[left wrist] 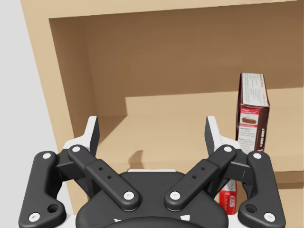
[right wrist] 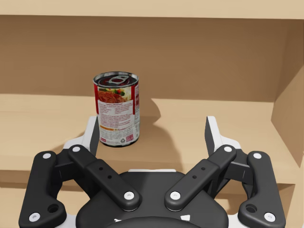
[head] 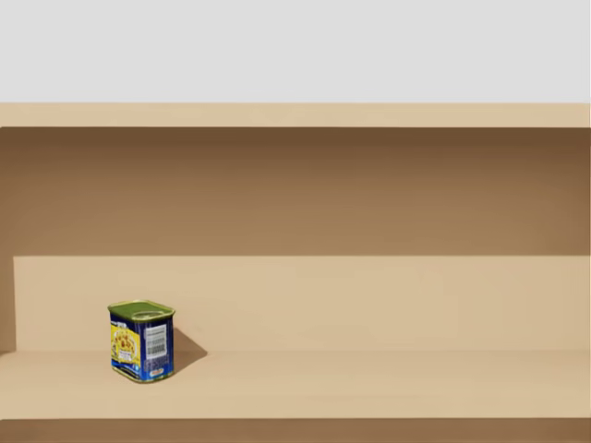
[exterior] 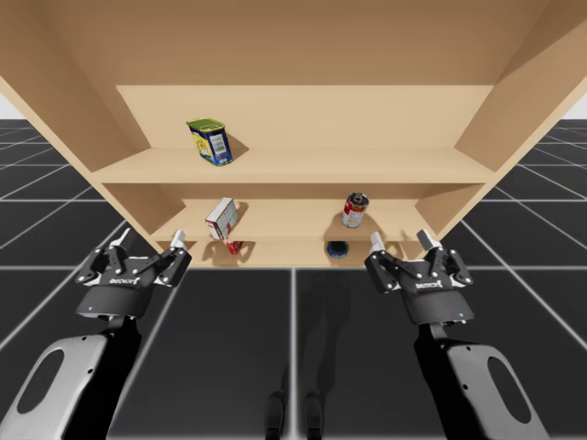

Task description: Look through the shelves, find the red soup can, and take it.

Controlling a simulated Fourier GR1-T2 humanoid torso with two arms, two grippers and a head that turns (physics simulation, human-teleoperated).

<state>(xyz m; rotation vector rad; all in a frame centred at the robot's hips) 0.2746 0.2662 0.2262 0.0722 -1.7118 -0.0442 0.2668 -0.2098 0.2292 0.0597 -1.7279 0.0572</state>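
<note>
Red cylindrical soup can (right wrist: 117, 109), white label; blue-and-yellow rectangular tin (head: 141, 341), green lid; maroon-and-white cardboard box (left wrist: 253, 111); tan wooden shelves (exterior: 367, 167).

Red obj (left wrist: 230, 202) part-hidden by left gripper (left wrist: 152, 123) (type unclear).

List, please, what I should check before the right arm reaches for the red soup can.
Found the red soup can: ok, upright on a shelf ahead of the right gripper.
That right gripper open: ok, holding nothing.
Can centred on it: not ok, it stands toward one finger.
Head aimed at the can: not ok, it faces the blue tin.
The left gripper out of the way: ok, open, near the brown box.
</note>
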